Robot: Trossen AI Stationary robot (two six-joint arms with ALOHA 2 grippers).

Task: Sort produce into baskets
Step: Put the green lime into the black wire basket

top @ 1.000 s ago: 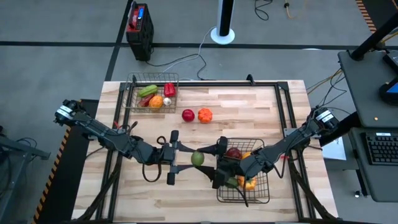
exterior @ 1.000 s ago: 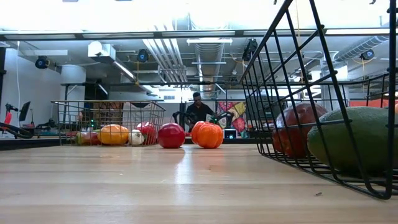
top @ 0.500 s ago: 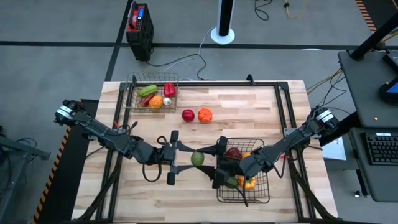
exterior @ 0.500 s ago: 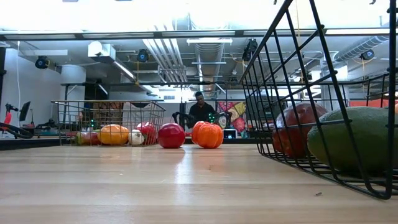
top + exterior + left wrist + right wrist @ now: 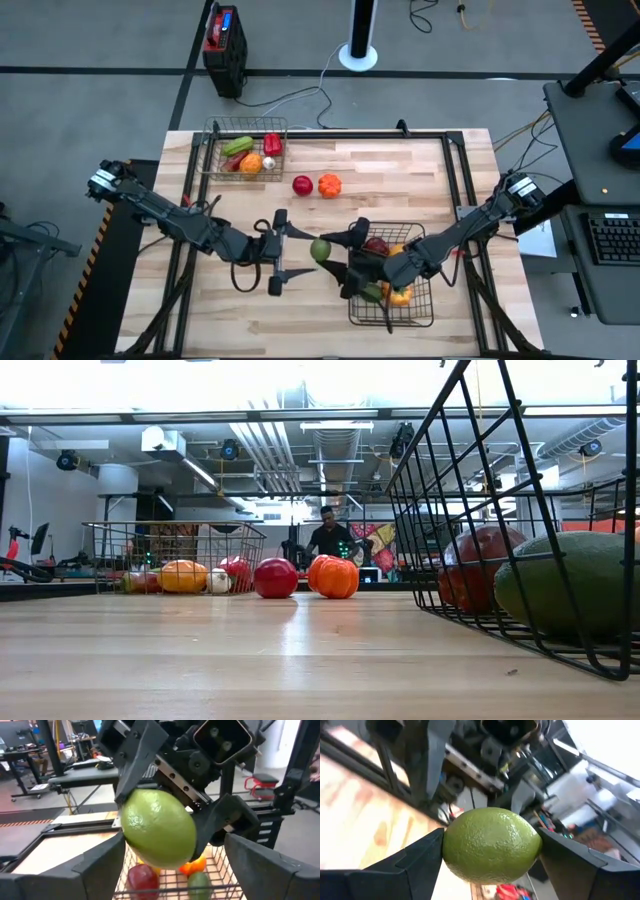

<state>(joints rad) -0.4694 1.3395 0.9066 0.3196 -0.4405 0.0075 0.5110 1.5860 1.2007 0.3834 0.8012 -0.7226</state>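
Lower centre of the high view: we find the green lime [image 5: 320,249] in the air between both grippers, just left of the larger basket [image 5: 422,309]. Right gripper [image 5: 330,250] pinches it, its fingers [image 5: 422,852] pressed on both ends, so the lime's long axis runs finger to finger. Left gripper [image 5: 279,253] stands spread, fingers off the fruit. Red apple [image 5: 302,185] and orange piece [image 5: 330,185] sit loose mid-table; smaller basket [image 5: 213,135] upper left. We read no writing.
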